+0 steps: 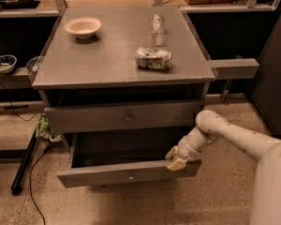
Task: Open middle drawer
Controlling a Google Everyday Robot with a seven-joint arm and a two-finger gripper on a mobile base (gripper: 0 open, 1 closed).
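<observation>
Speckled stone floor (215, 196) lies under a grey wooden desk (107, 55) with a matte, flat top. From the 4 o'clock corner of the view, a smooth cream arm (234, 135) reaches in toward 9 o'clock, bends at a rounded joint, and angles down toward 7 o'clock. It ends in the claw (177, 162), which is tan at the tip and sits on the top edge of the middle drawer (107, 172) at its right end. The claw is shut, but I cannot tell whether it grips the edge.

That drawer stands open at 6 o'clock below the desk top, showing a dark inside. Its plain flat front faces 6 o'clock, with its long axis running from 9 to 3 o'clock and the left end a little lower. A small round knob (130, 176) marks its centre. The upper drawer (93, 118) sits above it.

On the desk are a shallow pale bowl (83, 27) at 11 o'clock, a clear bottle (156, 25) at 1 o'clock, and a can (153, 59) on its side just below the bottle.
</observation>
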